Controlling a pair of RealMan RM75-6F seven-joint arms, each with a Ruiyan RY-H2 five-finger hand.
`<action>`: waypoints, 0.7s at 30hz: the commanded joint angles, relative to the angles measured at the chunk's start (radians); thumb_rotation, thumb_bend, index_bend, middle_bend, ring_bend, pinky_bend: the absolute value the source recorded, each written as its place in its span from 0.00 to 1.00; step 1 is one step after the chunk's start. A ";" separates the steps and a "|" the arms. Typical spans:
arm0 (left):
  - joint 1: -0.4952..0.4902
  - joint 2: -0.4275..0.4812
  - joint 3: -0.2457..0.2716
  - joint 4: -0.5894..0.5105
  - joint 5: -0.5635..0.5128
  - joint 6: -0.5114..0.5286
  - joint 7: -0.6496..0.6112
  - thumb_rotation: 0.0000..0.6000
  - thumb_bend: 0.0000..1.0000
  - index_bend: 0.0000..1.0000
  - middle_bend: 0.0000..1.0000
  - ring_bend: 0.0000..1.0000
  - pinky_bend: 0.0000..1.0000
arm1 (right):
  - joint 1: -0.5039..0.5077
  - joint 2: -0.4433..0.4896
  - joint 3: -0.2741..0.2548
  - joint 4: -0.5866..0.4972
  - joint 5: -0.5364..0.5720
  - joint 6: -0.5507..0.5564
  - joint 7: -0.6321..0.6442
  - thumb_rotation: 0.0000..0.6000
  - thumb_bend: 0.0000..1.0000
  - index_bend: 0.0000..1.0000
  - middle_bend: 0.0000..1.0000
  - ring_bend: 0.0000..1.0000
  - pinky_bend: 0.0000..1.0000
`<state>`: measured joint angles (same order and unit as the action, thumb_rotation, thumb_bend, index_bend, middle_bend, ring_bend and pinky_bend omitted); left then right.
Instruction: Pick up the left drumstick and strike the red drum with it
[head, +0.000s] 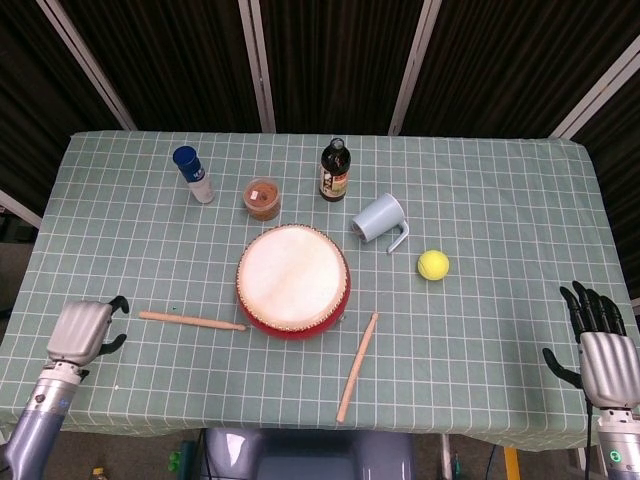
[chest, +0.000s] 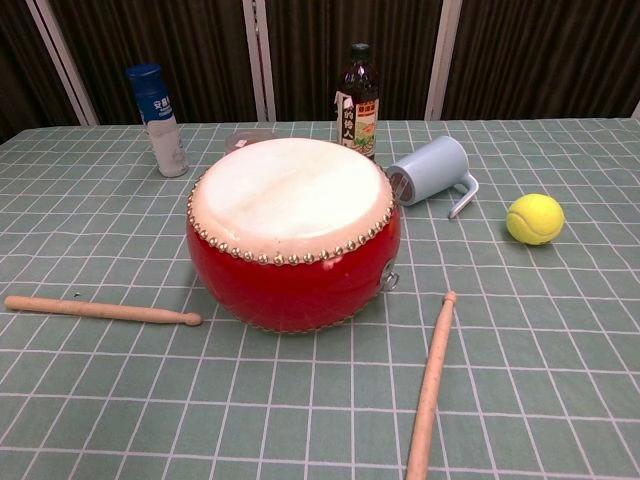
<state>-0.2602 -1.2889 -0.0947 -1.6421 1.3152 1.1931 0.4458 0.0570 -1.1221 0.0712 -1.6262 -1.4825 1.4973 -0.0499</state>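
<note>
Drumstick on the left lies flat on the tabletop, its tip pointing at the red drum and stopping just short of the shell. My left hand hovers near the butt end, not yet touching it; my fingers hold nothing, though how far they are curled I cannot tell. I judge this to be the approach step: next I need to bring the fingers over the handle and close around it before any strike. My right hand waits at the right edge, fingers apart and empty. Only the head view shows my hands; the chest view shows the drum's studded rim and the stick's rounded tip up close.
</note>
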 joint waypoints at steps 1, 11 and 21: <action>-0.075 -0.090 -0.032 0.013 -0.121 -0.072 0.131 1.00 0.24 0.47 1.00 1.00 1.00 | 0.001 0.000 0.001 0.000 0.002 -0.003 0.003 1.00 0.31 0.00 0.00 0.00 0.07; -0.136 -0.158 -0.041 0.066 -0.220 -0.098 0.212 1.00 0.26 0.46 1.00 1.00 1.00 | 0.002 0.003 0.002 -0.001 0.005 -0.007 0.012 1.00 0.30 0.00 0.00 0.00 0.07; -0.171 -0.191 -0.029 0.089 -0.258 -0.109 0.239 1.00 0.26 0.49 1.00 1.00 1.00 | 0.002 0.001 0.003 0.000 0.005 -0.006 0.010 1.00 0.31 0.00 0.00 0.00 0.07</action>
<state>-0.4299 -1.4789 -0.1245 -1.5542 1.0586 1.0847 0.6834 0.0594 -1.1214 0.0741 -1.6265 -1.4779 1.4909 -0.0397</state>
